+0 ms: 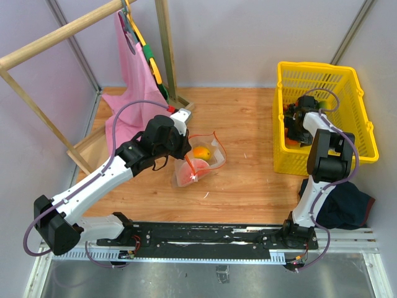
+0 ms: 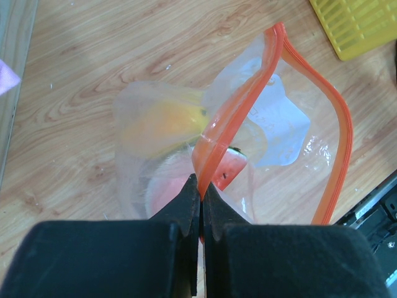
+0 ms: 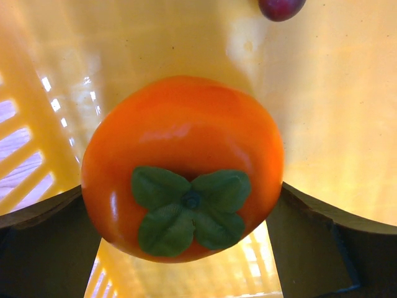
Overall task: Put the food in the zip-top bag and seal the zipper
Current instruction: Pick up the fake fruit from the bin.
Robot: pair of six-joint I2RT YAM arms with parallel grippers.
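The clear zip-top bag point(image 1: 201, 162) lies on the wooden table with its mouth open. A yellow-orange mango point(image 2: 166, 121) and a red watermelon slice point(image 2: 227, 172) are inside it, beside its white label point(image 2: 280, 131). My left gripper point(image 2: 201, 197) is shut on the orange-red zipper strip point(image 2: 313, 84) at one end of the mouth; it also shows in the top view point(image 1: 183, 146). The slider is not visible. My right gripper point(image 3: 181, 186) is down in the yellow basket point(image 1: 361, 118) and open, with the orange persimmon point(image 3: 186, 124) between both fingers. A dark purple grape point(image 3: 282, 7) lies beyond it.
A wooden rack point(image 1: 62, 34) with a pink cloth point(image 1: 131, 74) on a hanger stands at the back left. A dark cloth point(image 1: 344, 208) lies by the right arm's base. The basket's corner point(image 2: 360, 25) is to the right of the bag.
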